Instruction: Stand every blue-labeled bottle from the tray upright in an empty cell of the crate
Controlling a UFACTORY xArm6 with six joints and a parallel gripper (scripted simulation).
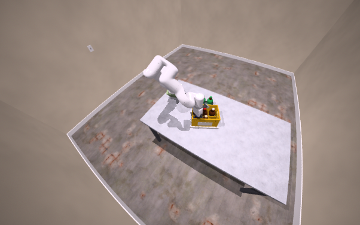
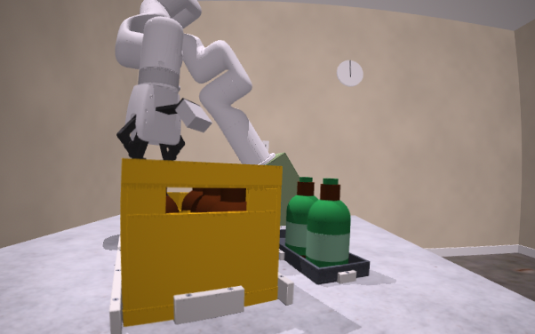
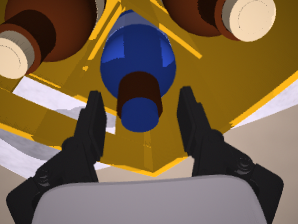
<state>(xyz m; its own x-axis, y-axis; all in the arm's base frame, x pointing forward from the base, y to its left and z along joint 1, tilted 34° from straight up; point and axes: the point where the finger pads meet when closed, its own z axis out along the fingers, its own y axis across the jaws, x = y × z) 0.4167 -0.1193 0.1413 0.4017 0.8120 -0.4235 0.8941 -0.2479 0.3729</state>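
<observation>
A blue-labeled bottle [image 3: 137, 72] with a blue cap stands upright in a cell of the yellow crate [image 2: 199, 242]. My gripper [image 3: 141, 102] is open right above it, one finger on each side of the cap with a gap on both sides. In the exterior view the gripper [image 2: 150, 150] hovers just above the crate's rim at its left side. Two brown bottles with cream caps [image 3: 36, 23] stand in neighbouring cells. The crate also shows in the top view [image 1: 206, 116].
Two green-labeled bottles [image 2: 327, 224] [image 2: 299, 215] stand upright on the dark tray [image 2: 323, 268] to the right of the crate. White blocks [image 2: 208, 304] border the crate on the table. A green block [image 2: 286, 178] stands behind the crate.
</observation>
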